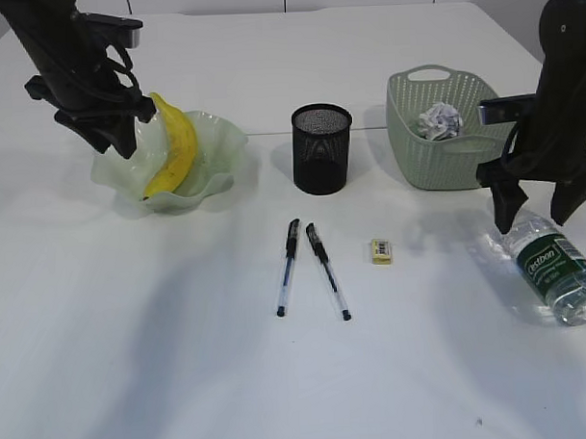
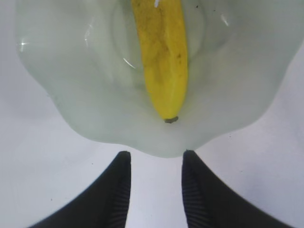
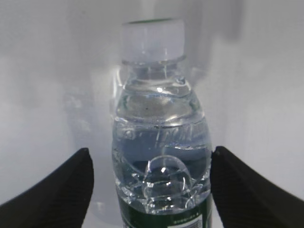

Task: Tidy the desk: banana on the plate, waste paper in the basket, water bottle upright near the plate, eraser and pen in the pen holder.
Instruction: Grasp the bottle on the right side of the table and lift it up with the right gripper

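Note:
The yellow banana (image 1: 175, 147) (image 2: 161, 57) lies in the pale green wavy plate (image 1: 223, 156) (image 2: 71, 85). My left gripper (image 1: 120, 139) (image 2: 156, 154) hangs half open and empty above the plate's rim. On the right, the water bottle (image 1: 557, 268) (image 3: 159, 118) lies on its side on the desk (image 1: 182, 358). My right gripper (image 1: 534, 219) (image 3: 151, 151) stands open over its neck end, one finger on each side. Two pens (image 1: 288, 268) (image 1: 328, 272) and the eraser (image 1: 381, 251) lie in front of the black mesh pen holder (image 1: 322, 148). Crumpled paper (image 1: 438, 121) sits in the basket (image 1: 428, 162).
The pens lie side by side at mid-desk, with the eraser just to their right. The basket stands close behind the right arm. The desk's far edge runs behind the plate, the holder and the basket.

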Robot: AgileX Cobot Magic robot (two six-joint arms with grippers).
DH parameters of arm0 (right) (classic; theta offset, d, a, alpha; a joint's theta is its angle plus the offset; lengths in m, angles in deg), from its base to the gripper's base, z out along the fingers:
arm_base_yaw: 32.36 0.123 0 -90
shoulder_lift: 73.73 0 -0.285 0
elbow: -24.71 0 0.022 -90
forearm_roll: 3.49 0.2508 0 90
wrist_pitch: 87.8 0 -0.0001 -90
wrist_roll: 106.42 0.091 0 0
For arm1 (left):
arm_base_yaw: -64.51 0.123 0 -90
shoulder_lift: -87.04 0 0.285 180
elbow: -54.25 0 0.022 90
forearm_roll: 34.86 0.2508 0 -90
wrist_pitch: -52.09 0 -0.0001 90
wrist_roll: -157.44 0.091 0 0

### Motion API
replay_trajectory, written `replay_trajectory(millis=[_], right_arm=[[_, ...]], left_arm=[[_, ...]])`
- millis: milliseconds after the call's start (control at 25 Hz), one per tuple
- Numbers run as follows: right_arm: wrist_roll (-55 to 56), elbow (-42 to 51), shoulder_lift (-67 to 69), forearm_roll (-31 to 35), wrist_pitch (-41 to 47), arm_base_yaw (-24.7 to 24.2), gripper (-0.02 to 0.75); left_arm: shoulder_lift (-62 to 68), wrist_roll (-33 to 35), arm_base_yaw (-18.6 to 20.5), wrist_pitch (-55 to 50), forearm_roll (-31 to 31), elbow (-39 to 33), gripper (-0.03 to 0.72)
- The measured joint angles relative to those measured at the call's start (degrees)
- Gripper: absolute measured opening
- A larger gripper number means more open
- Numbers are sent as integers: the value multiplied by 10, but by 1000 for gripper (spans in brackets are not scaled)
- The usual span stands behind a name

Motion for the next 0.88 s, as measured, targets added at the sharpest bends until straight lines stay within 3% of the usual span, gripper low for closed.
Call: replay_trajectory(millis=[880], right_arm=[[-9, 0, 38, -11, -4, 0, 573]], left_arm=[[0, 0, 0, -1, 0, 0, 244]])
